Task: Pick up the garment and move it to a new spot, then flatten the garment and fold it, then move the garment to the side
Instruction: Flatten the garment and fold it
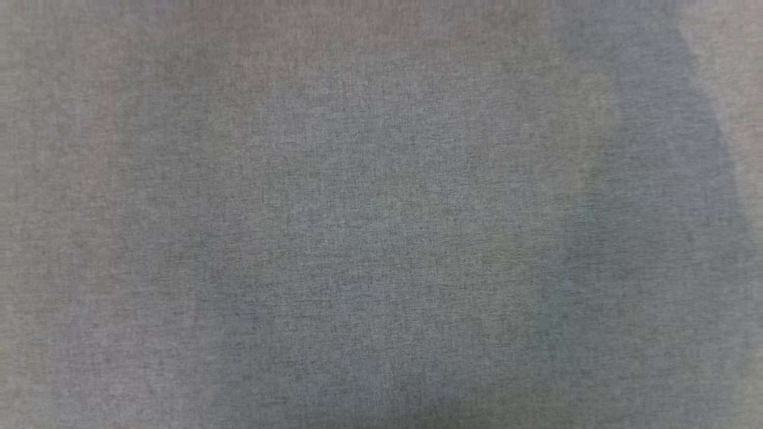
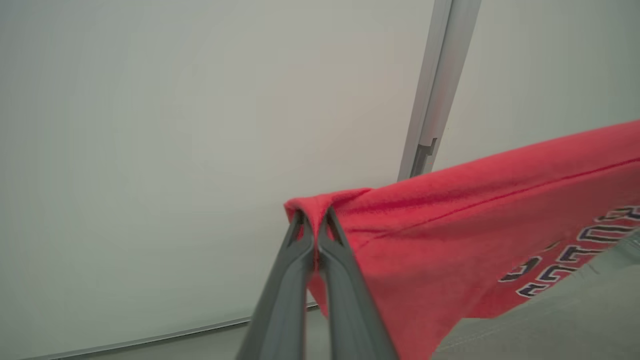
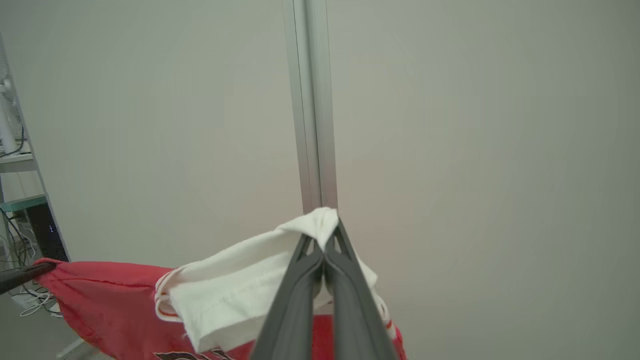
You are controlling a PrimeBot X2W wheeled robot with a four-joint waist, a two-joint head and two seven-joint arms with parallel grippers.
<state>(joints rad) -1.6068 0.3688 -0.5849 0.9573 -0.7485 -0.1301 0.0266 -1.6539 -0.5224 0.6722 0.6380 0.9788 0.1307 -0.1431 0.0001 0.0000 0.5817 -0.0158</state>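
The left hand (image 2: 314, 222) is clenched on a bunched corner of the red shirt (image 2: 450, 225), below and left of the aluminium post (image 2: 440, 90) in its wrist view. The right hand (image 3: 325, 240) is clamped on the shirt's white sleeve (image 3: 235, 290), directly beneath that post. The shirt hangs in the air between the two hands, its upper edge pulled taut.

I judge this to be the carrying step. To do it well, hold both grips firm and the hands level and apart (slack would let the cloth twist), then lower the shirt so its body lands flat.

The left wrist view gives the dark lettering (image 2: 565, 260), which the right wrist view barely catches. The right wrist view adds the sleeve and, far left of the post, a shelf (image 3: 15, 160) with cables. The head view offers grey woven cloth (image 1: 381, 214); whether it covers the desk I cannot tell. Behind the post stands a plain wall (image 2: 150, 125).
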